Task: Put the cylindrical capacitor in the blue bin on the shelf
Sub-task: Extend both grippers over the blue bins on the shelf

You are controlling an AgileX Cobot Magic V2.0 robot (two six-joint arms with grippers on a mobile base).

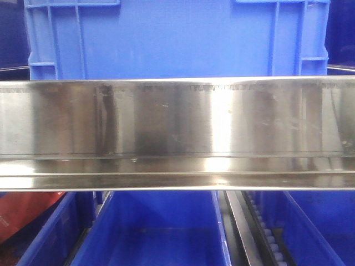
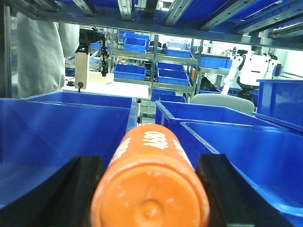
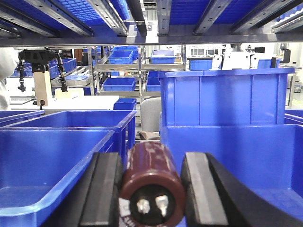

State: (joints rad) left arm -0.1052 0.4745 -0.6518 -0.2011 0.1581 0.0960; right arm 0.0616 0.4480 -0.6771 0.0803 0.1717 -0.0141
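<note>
The orange-red cylindrical capacitor (image 2: 151, 189) with white numerals lies lengthwise between the black fingers (image 2: 80, 189) of my left gripper (image 2: 150, 161), which is shut on it, above the gap between two blue bins (image 2: 57, 137). My right gripper (image 3: 151, 156) is shut on a dark brown cylinder (image 3: 151, 179) with two metal terminals, held between blue bins (image 3: 42, 161). The shelf's shiny steel front rail (image 1: 177, 119) fills the front view, with a blue bin (image 1: 166, 39) above it and another (image 1: 155, 227) below. Neither gripper shows in the front view.
A blue bin (image 2: 246, 151) is at the lower right of the left wrist view. A tall blue crate (image 3: 222, 94) stands right of the right gripper. Shelf rails run overhead (image 3: 156, 19). More racks of blue bins (image 2: 170, 71), a grey cloth-like shape (image 2: 42, 52) and a white robot (image 2: 248, 66) are behind.
</note>
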